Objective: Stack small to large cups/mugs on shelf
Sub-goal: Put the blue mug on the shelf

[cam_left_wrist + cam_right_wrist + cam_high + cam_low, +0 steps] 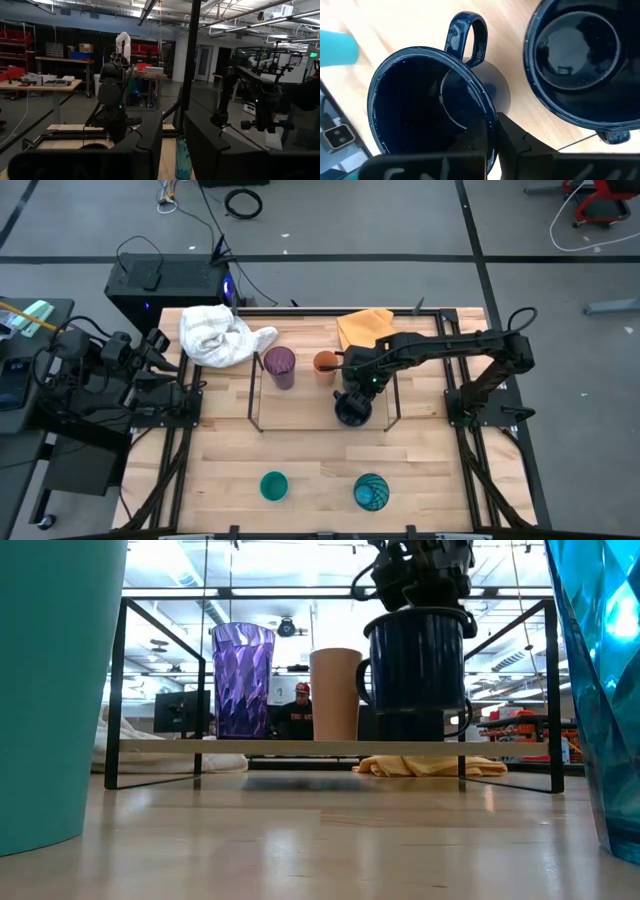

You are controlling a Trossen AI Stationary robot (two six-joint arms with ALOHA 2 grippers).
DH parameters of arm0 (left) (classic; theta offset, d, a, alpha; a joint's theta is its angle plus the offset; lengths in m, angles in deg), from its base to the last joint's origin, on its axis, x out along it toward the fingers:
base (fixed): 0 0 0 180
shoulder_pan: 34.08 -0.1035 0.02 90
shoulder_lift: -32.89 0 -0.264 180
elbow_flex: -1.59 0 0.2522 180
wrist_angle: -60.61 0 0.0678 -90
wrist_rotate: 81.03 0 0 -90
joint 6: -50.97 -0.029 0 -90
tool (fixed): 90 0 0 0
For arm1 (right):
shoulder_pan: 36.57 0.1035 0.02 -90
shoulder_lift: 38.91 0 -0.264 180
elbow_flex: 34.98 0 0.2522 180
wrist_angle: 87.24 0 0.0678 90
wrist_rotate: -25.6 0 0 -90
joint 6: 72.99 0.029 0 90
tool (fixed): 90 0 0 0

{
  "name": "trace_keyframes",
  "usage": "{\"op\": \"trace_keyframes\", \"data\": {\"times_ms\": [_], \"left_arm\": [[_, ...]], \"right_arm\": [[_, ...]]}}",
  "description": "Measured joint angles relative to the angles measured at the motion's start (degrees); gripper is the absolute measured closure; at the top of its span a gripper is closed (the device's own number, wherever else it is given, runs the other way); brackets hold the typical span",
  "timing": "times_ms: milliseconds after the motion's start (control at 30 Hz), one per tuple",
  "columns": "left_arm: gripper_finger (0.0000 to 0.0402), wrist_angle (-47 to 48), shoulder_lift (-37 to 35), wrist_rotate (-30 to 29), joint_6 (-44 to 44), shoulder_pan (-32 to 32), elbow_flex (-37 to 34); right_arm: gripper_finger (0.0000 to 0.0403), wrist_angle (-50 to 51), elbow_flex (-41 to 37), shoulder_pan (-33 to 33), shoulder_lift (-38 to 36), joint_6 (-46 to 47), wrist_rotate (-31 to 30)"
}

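On the wire shelf (120,690) stand the purple tumbler (243,680), the orange cup (335,695) and a navy mug (405,726). This navy mug (580,60) also shows in the right wrist view. My right gripper (356,376) hangs over that end of the shelf, shut on the second navy mug (415,660), which hovers in front of the first. The teal cup (273,486) and the patterned teal-blue cup (371,492) stand on the table near its front edge. My left gripper (172,150) waits open at the table's left edge. My right gripper pinches the held mug's wall at the rim (492,119), a little way round from the handle (467,35). One finger (479,145) is inside and one (517,145) outside. The fingers come from above, slanting steeply down. The mug hangs upright, mouth up, lifted off the shelf.
A white cloth (215,335) lies at the table's far left, beside the shelf. An orange-yellow cloth (365,328) lies behind the shelf. A black box (165,285) stands beyond the table's far edge. Bare wood lies between the shelf and the two teal cups.
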Motion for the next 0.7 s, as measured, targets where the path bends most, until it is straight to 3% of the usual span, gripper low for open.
{"op": "trace_keyframes", "data": {"times_ms": [700], "left_arm": [[0.0308, 0.00, 0.00, 0.00, -0.07, 0.00, 0.01]], "right_arm": [[0.0385, -2.89, -3.20, 0.03, 0.39, 0.51, -0.22]]}}
